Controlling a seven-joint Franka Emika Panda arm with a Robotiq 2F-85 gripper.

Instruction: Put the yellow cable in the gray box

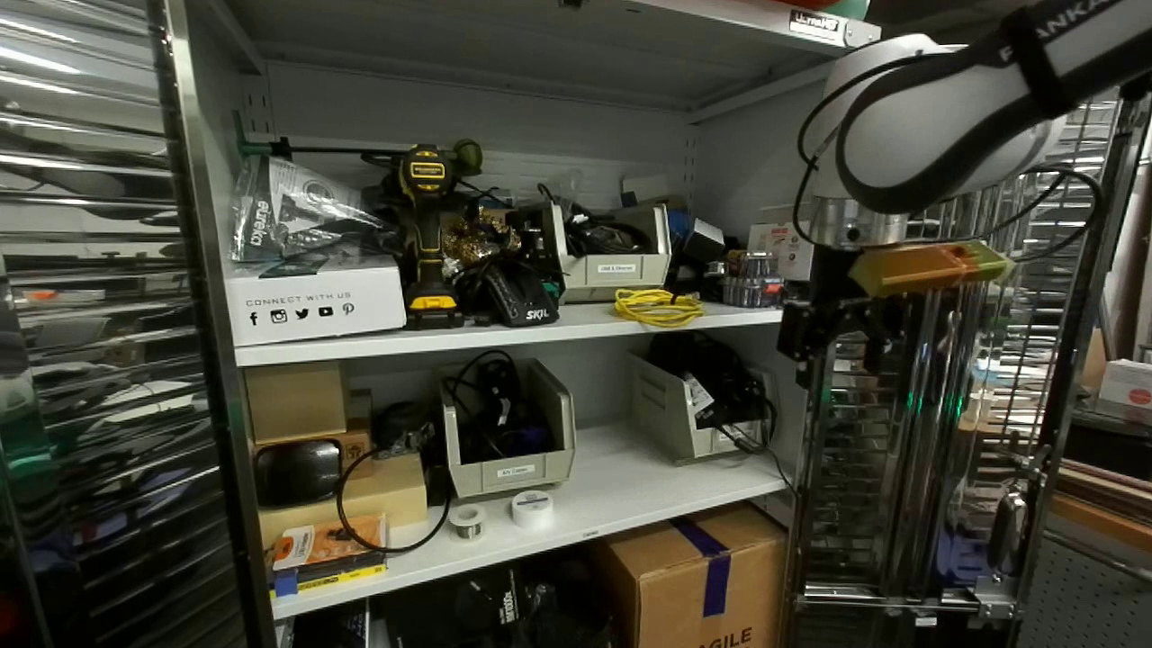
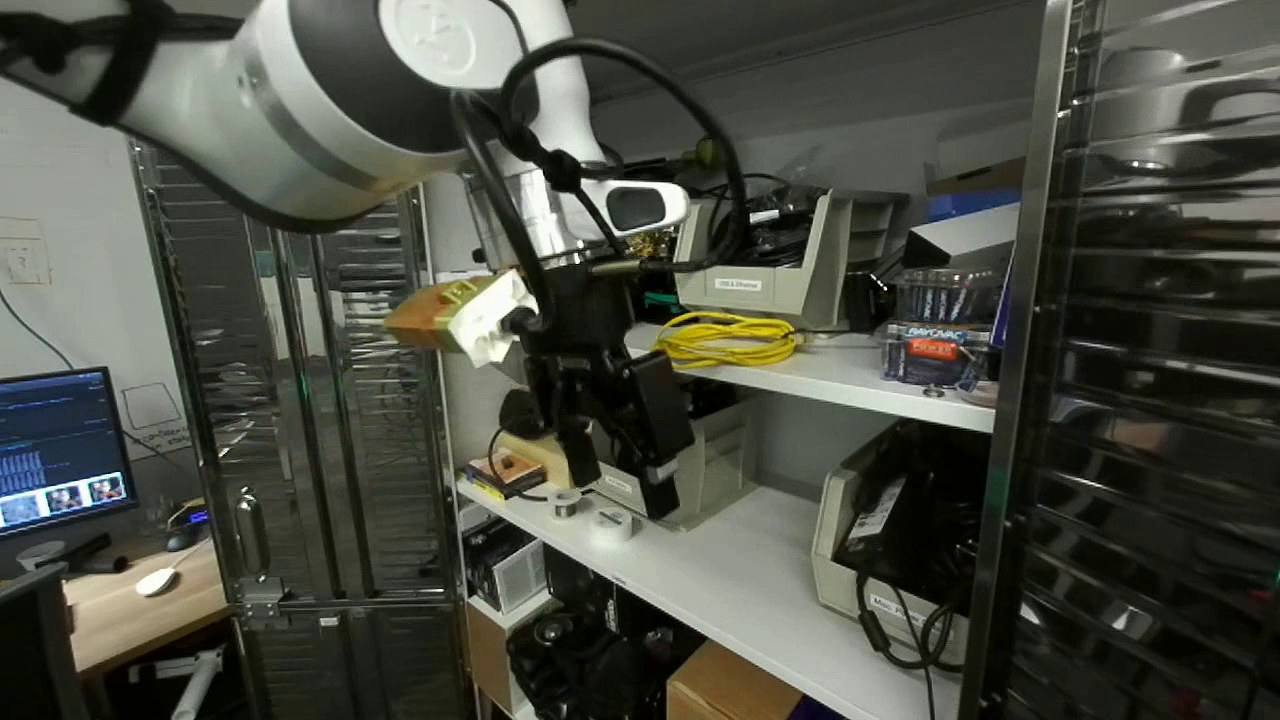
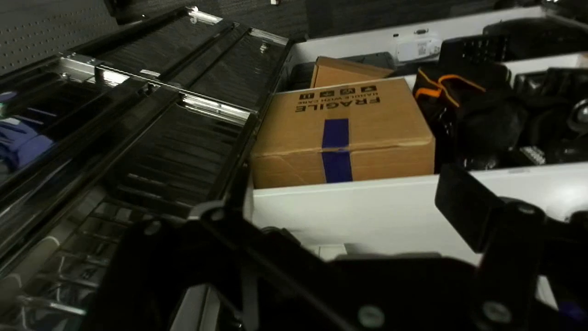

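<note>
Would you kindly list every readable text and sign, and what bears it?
"CONNECT WITH US", social icons: white box
"eureka": plastic bag
"SKIL": black device
"USB & Ethernet": upper bin
"RAYOVAC": battery pack
"FRAGILE", handling symbols: cardboard box
"HANDLE WITH CARE": same box
"FRANKA", partly covered: robot arm
"UltraHD": shelf badge
Blurred, uncertain: lower bin labels, drill label, monitor text, other print

Hard glare is streaking across the glossy, ribbed, silver-grey door (image 1: pixel 81 270), and in an exterior view the flat, black-framed monitor (image 2: pixel 60 430) is glowing! The wrist view is running far dimmer: deep shadow is swallowing the angular black gripper fingers (image 3: pixel 466 207), softness is smearing their outlines.
</note>
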